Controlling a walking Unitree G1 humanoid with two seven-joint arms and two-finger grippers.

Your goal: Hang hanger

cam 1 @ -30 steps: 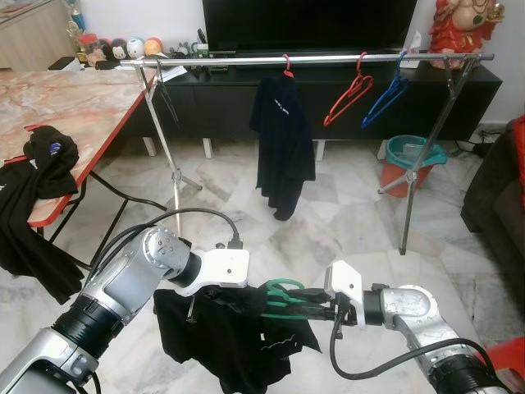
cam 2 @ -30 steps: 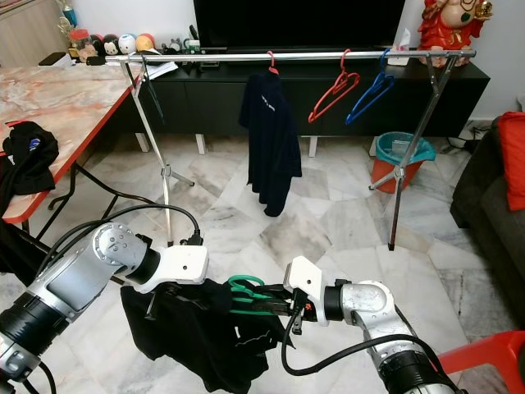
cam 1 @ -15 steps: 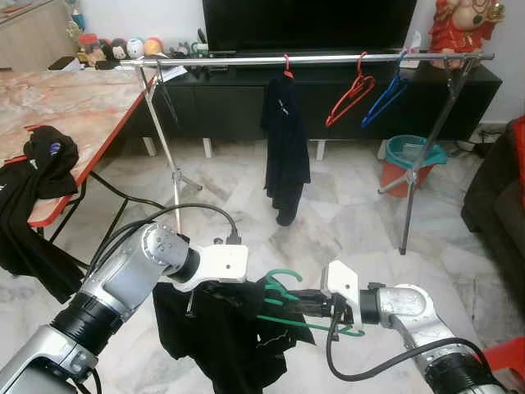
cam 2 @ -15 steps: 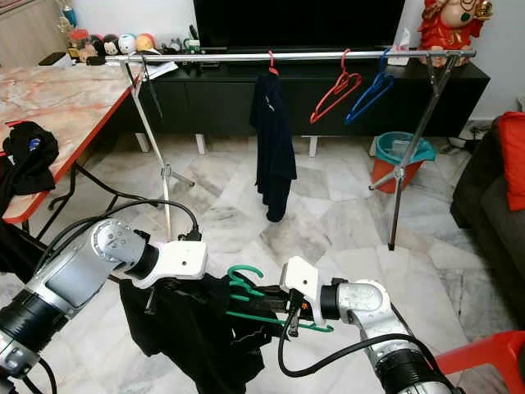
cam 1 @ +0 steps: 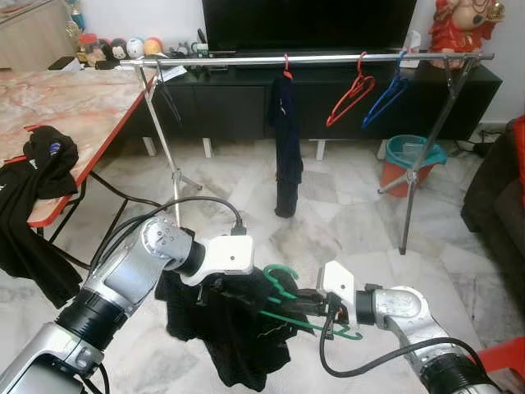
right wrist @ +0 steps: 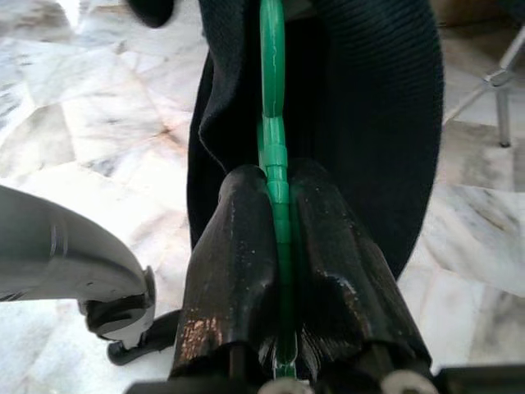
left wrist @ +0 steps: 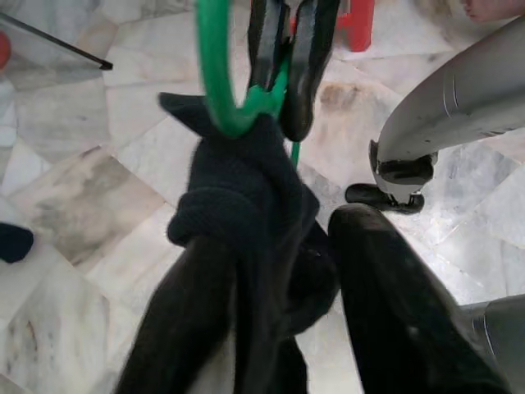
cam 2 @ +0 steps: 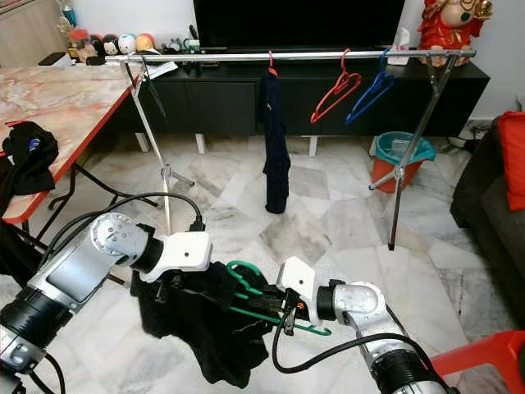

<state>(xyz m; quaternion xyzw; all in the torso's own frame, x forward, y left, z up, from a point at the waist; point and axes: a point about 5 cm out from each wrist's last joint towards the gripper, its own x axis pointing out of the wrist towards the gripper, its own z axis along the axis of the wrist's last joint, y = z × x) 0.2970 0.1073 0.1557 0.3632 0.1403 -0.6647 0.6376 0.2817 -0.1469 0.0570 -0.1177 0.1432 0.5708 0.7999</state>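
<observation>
You're still working the hanger into the shirt here: the green hanger (cam 1: 283, 300) sits low in front of you, well below the rail (cam 1: 312, 59), with the black shirt (cam 1: 225, 332) bunched on it. Your right gripper (right wrist: 279, 271) is clamped on the hanger's bar, and the left gripper (left wrist: 283, 271) is open around a wad of the shirt. Next move, I'd say, means getting the hanger's other end into the shirt.

R gripper (right wrist: 279, 246) jaws clamped on green hanger (right wrist: 272, 98), black garment (right wrist: 377, 123) draped behind, marble floor (right wrist: 90, 107) below.
</observation>
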